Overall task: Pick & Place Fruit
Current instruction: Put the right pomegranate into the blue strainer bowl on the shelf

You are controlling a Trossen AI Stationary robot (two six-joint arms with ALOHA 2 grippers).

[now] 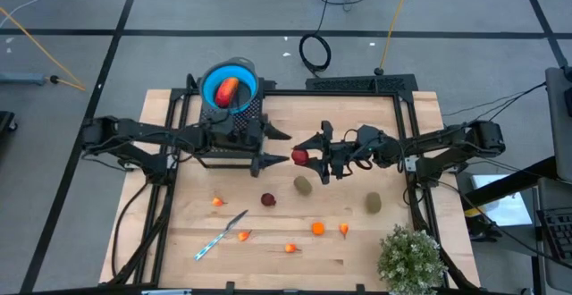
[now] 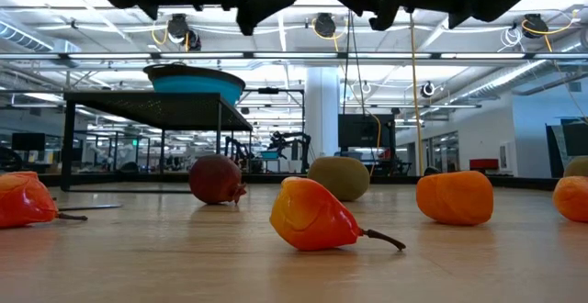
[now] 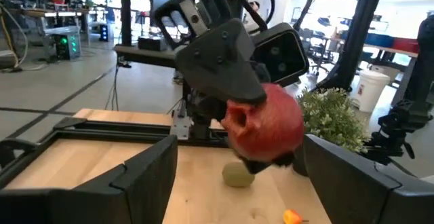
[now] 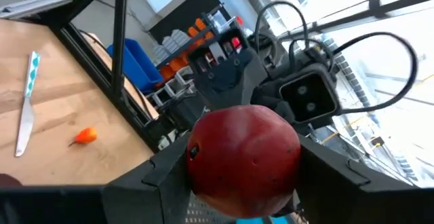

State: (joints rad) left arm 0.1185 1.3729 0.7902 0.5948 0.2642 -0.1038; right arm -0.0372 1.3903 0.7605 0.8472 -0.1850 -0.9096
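Note:
A dark red round fruit [image 4: 241, 156] hangs in mid-air over the table's middle, and my right gripper [image 1: 308, 157] is shut on it. My left gripper [image 1: 284, 147] faces it from the left, level and wide open; its fingers [image 3: 135, 183] stand short of the fruit [image 3: 268, 122] and apart from it. Behind my left arm, a blue bowl [image 1: 230, 88] on a black stand holds a red-orange piece [image 1: 228, 89]. More fruit lies on the wood: a dark red one [image 1: 268, 199], two olive ovals [image 1: 303, 185] [image 1: 373, 203] and several small orange bits [image 1: 317, 228]. My right gripper pinches the round fruit by two opposite sides [image 4: 196, 163] between its two fingers [image 4: 156, 180]. The fingers come level from the table's right side. The fruit is lifted clear of the table and sticks out past the fingertips toward my left gripper.
A silver-blue knife [image 1: 221, 235] lies near the front left among the orange bits. A bushy green plant [image 1: 411, 259] stands at the front right corner. The black frame [image 1: 407, 107] runs along the table's edges, and the bowl's stand [image 2: 138, 110] rises at the back left.

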